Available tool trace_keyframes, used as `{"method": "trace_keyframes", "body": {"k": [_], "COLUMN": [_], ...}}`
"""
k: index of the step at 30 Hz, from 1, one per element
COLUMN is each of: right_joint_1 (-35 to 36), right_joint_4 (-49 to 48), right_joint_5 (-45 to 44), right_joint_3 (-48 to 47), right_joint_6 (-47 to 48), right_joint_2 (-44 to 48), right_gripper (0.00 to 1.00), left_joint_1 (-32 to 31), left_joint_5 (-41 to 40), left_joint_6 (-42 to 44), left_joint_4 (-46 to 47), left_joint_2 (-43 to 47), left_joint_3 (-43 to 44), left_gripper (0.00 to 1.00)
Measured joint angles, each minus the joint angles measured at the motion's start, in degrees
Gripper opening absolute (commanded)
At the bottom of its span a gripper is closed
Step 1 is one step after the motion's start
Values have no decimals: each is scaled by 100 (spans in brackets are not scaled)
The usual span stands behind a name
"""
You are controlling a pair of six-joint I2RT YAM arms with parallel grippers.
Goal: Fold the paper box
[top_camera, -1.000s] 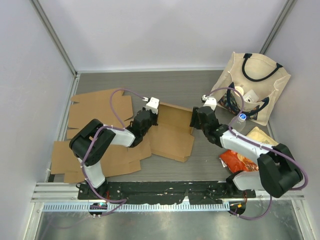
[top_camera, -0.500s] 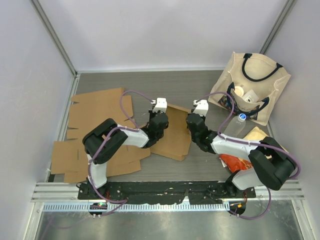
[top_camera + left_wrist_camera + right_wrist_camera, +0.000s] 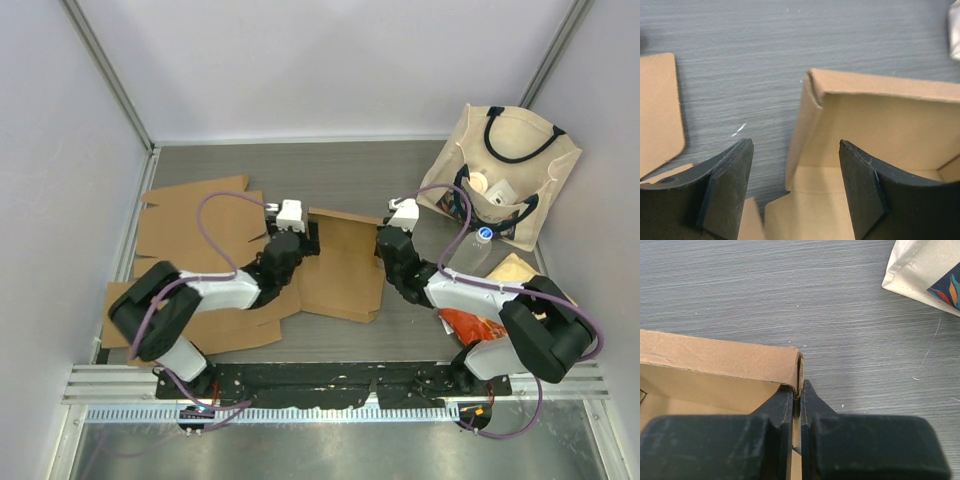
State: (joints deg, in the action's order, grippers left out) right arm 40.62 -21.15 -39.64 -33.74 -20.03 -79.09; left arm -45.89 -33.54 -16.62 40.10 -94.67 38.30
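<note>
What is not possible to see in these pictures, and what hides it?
Top view: the right gripper fingertips, under its own wrist.
Right wrist view: the box floor, behind the gripper body.
Left wrist view: the box's right end, cut by the frame edge.
Top view: things in the bag, too small; the orange packet, partly under the right arm.

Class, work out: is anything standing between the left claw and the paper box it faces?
Nothing visible. The left claw is open, and the wall edge of the paper box sits right between its fingers.
</note>
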Motion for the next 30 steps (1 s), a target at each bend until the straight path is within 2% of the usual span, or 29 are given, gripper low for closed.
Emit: {"method": "trace_keyframes", "body": {"k": [6, 10, 16, 19, 22, 24, 26, 28, 29, 30], "right_joint_1": [-216, -310, -485, -649, -839, -929, -1012, -1047, -1047, -1047], "right_joint_4": [20, 57, 271, 468, 649, 710, 741, 767, 772, 776], "right_joint_5": [341, 518, 807, 1034, 1257, 1388, 1554, 1676, 1729, 1781], "right_joint_3": [-2, -15, -140, -313, -501, -588, -669, -748, -774, -789], "right_joint_6": [52, 52, 133, 223, 343, 435, 573, 734, 800, 852], "right_joint_2": [0, 0, -2, -26, -70, -96, -131, -177, -197, -208], "right_gripper": [1, 1, 2, 1, 1, 2, 2, 4, 7, 15], "left_joint_1": [518, 713, 748, 520, -66, -420, -713, -767, -761, -756], "left_joint_5": [992, 1425, 2337, 2564, 2605, 2645, 2667, 2509, 2378, 2284], "left_joint_6": [-289, -315, -448, -376, -122, 59, 68, 2, -66, -107], "left_joint_4": [-210, -313, -461, -531, -743, -879, -990, -1102, -1115, -1132], "left_joint_2": [1545, 1781, 1784, 1886, 2120, 2260, 2363, 2411, 2430, 2459], "left_joint_3": [-645, -782, -828, -929, -1038, -1056, -1058, -1062, -1086, -1113], "left_gripper": [57, 63, 60, 61, 61, 56, 56, 62, 69, 72]}}
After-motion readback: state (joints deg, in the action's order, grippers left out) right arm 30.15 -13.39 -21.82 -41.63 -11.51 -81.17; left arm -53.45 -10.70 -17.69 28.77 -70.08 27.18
